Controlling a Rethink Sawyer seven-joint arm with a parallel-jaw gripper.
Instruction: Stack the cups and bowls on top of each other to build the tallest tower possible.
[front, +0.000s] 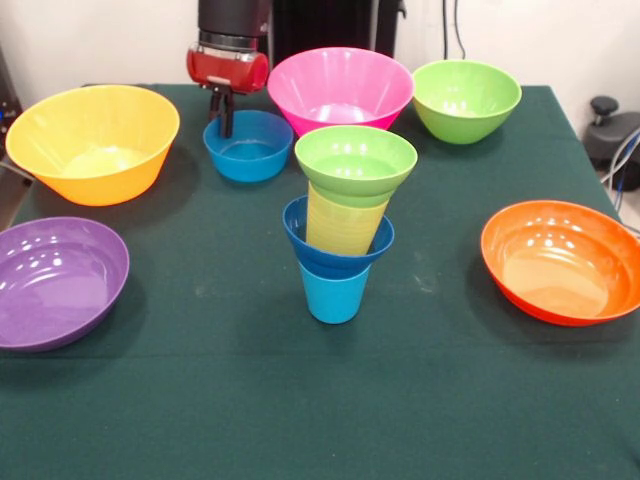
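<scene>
A tower stands mid-table: a light blue cup (334, 293) at the bottom, a dark blue bowl (300, 228) on it, a ribbed yellow cup (346, 222) in that bowl, and a small lime green bowl (355, 160) on top. Behind and to the left, a light blue bowl (250, 148) rests on the cloth. My gripper (225, 125) comes down at a tilt onto that bowl's back-left rim. Its dark fingers are pressed close together on the rim.
Larger bowls ring the tower: yellow-orange (92, 145) at the left, purple (55, 282) at the near left, pink (340, 85) and green (466, 100) at the back, orange (560, 262) at the right. The pink bowl sits close beside the gripper.
</scene>
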